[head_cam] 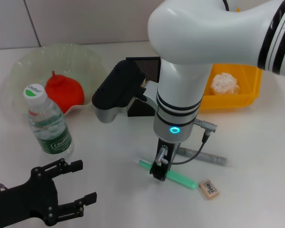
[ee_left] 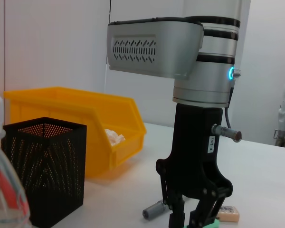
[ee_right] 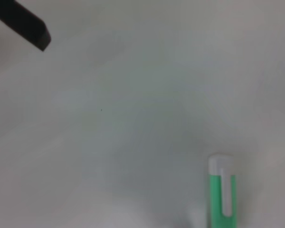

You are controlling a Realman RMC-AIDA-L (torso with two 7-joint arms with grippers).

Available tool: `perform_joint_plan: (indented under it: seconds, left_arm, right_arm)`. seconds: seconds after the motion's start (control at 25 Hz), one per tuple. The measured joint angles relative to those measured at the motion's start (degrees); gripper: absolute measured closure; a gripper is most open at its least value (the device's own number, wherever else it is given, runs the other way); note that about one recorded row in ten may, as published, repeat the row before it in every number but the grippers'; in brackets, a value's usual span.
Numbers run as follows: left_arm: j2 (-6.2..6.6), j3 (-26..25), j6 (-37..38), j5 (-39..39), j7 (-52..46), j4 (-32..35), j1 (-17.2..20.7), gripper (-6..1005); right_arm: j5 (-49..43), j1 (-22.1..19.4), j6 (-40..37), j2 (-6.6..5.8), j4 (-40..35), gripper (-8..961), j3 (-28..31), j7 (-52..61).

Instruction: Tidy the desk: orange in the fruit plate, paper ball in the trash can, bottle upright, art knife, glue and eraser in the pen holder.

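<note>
The right gripper (head_cam: 159, 172) points straight down at the desk (head_cam: 256, 161), its jaws set on either side of the green art knife (head_cam: 173, 175) and touching or nearly touching it; whether they have closed on it cannot be told. The knife lies flat on the desk, its white-capped end (ee_right: 221, 183) showing in the right wrist view. Just beyond the knife lies the grey glue stick (head_cam: 204, 156), partly behind the gripper, and right beside the knife's far end lies the eraser (head_cam: 209, 188). Behind the knife, past the right arm, stands the black mesh pen holder (ee_left: 45, 168), and next to it the yellow trash can (head_cam: 237, 92) with the paper ball (head_cam: 224, 83) in it. Well to the knife's left the bottle (head_cam: 46, 121) stands upright, with the fruit plate (head_cam: 23, 66) behind it holding the orange (head_cam: 64, 91). The left gripper (head_cam: 72, 183) hovers near the bottle with its jaws apart, holding nothing.
</note>
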Motion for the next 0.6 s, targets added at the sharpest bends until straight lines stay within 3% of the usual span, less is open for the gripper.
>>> perform_joint_plan:
  seconds: [0.32,0.6]
  left_arm:
    - [0.0,-0.02,-0.03,-0.02,0.0,0.0,-0.05,197]
    - [0.0,0.09,-0.03,-0.1,0.0,0.0,-0.17,197]
  right_arm:
    - [-0.09,-0.01,0.35,0.0,0.12,632,-0.86,0.02]
    - [-0.18,-0.33,0.4,0.0,-0.5,641,-0.68,0.03]
